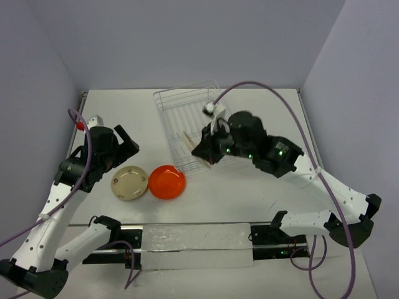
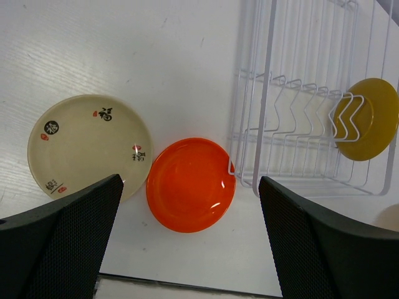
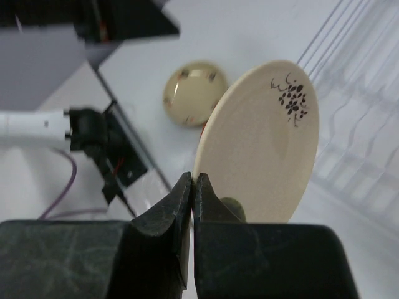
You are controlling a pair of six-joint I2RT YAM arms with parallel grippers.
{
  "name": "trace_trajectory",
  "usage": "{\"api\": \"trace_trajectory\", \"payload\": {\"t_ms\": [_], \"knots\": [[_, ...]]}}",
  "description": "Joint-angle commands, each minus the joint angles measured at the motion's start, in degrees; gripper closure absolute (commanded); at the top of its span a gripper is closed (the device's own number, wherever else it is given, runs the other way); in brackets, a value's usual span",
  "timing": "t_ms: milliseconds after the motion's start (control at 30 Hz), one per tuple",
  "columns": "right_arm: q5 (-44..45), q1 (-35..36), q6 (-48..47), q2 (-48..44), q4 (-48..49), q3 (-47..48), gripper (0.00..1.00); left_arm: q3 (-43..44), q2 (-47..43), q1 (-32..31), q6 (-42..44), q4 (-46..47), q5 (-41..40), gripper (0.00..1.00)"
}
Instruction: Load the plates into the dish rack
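Open counter (image 1: pixel 140 115) btw left arm (image 1: pixel 93 156) & dish rack (image 1: pixel 181 109) – room to pass. Now flat cream plate (image 1: pixel 129 183) & orange plate (image 1: pixel 167 182) side by side, orange one right at rack's near-left corner, blocking low entry there. In the prongs, mustard plate (image 2: pixel 368 118) upright. Over rack's near end hangs right arm (image 1: pixel 262 146), jaws pinching held cream plate (image 3: pixel 262 143) on edge; far rows open from above.

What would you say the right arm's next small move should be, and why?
Probably lower the cream plate between the dish rack prongs: the right gripper is shut on its rim, holding it on edge beside the rack wires, not yet seated.
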Motion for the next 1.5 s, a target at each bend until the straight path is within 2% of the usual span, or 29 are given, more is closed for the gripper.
{"api": "trace_trajectory", "payload": {"t_ms": [0,200,367,700,1467], "knots": [[-11.9,-10.6,-5.6,6.0,3.6,9.3,1.00,3.0,0.4,0.3,1.0,1.6,-0.9,0.01],[-17.4,-19.9,-7.3,16.3,1.4,17.5,1.00,4.2,1.5,0.3,1.1,1.2,-1.4,0.01],[-22.8,-24.6,-7.4,23.3,0.6,21.0,1.00,4.6,3.3,0.3,1.3,1.7,-1.4,0.01],[-21.8,-29.0,-9.3,28.2,-0.2,18.9,1.00,4.0,4.9,0.3,1.6,2.7,-0.6,0.01],[-23.0,-32.5,-9.3,37.7,-0.1,18.3,1.00,2.8,4.6,0.3,1.7,2.2,-1.3,0.01]]}}
